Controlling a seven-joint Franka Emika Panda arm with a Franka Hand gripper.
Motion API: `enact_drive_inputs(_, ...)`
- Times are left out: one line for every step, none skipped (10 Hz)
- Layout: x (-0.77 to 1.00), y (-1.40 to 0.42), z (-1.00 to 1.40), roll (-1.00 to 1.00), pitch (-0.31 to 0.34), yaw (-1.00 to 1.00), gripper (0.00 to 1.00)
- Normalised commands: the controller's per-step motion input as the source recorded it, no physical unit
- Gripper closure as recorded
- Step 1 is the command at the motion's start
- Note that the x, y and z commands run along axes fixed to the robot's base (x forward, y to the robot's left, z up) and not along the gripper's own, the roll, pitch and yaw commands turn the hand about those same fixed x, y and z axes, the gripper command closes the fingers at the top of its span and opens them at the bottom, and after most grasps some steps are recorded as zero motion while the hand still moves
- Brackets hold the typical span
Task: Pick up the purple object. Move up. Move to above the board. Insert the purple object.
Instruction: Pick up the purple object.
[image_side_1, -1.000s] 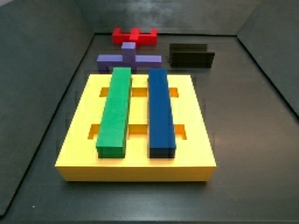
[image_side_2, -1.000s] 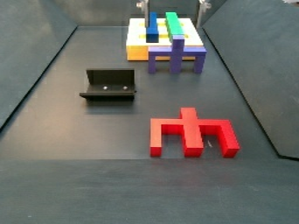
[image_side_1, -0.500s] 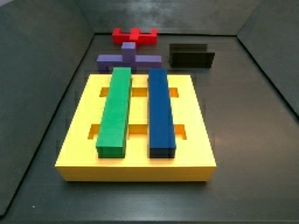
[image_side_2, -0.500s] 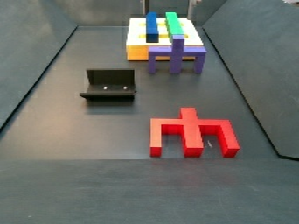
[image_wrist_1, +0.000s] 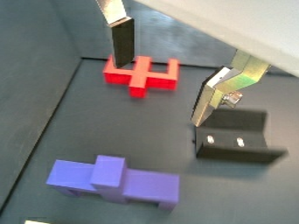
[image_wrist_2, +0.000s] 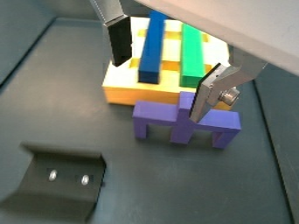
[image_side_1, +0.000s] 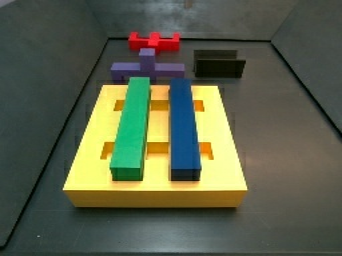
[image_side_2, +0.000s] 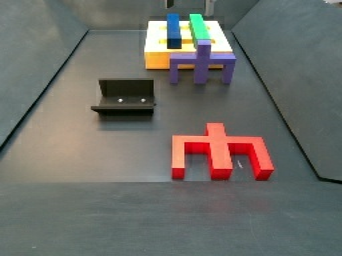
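Gripper (image_wrist_2: 163, 72) up over the floor, nothing picked yet.

We see the fingers (image_wrist_1: 121, 38) wide apart w/ nothing between them, in both wrist views; one side view shows just the fingertips at its top edge. In a wrist view it hangs above the purple object (image_wrist_2: 184, 122), not touching. Purple object (image_side_2: 202, 62) stands on the floor just beside the board (image_side_2: 156, 57), at its end nearest the fixture (image_side_2: 124, 98) and red block (image_side_2: 221, 152). Its crossbar runs along that board edge, i.e. long axis crosswise to the blue bar (image_side_1: 183, 125) and green bar (image_side_1: 131, 125) seated in the board (image_side_1: 156, 195); legs point down, knob up. We judge no step done: grasp, lift, carry, insert all left.
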Motion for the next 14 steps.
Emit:
enact_drive_inputs(0.00, -0.25, -0.31, -0.04, 0.000, -0.83, 0.00)
enact_drive_inputs(0.00, -0.26, -0.32, 0.00, -0.014, -0.87, 0.00)
enact_drive_inputs(-0.07, -0.23, -0.35, -0.02, -0.056, -0.84, 0.00)
enact_drive_inputs(-0.15, -0.20, -0.36, -0.07, -0.096, -0.80, 0.00)
enact_drive_inputs(-0.16, -0.17, -0.42, -0.18, -0.159, -0.65, 0.00)
enact_drive_inputs(-0.09, -0.22, -0.38, -0.17, -0.124, -0.64, 0.00)
enact_drive_inputs(-0.11, -0.18, -0.38, -0.17, -0.106, -0.71, 0.00)
enact_drive_inputs(-0.12, -0.10, -0.25, -0.16, -0.083, -0.77, 0.00)
enact_drive_inputs(-0.14, -0.07, -0.17, -0.14, -0.054, -0.78, 0.00)
enact_drive_inputs(-0.13, -0.05, -0.11, -0.11, -0.026, -0.79, 0.00)
enact_drive_inputs(-0.11, -0.02, -0.07, -0.10, -0.009, -0.78, 0.00)
enact_drive_inputs(-0.07, -0.03, -0.07, -0.11, 0.000, -0.75, 0.00)
enact_drive_inputs(-0.05, -0.07, -0.09, -0.09, 0.000, -0.73, 0.00)
enact_drive_inputs(-0.02, -0.17, -0.05, -0.06, 0.000, -0.65, 0.00)
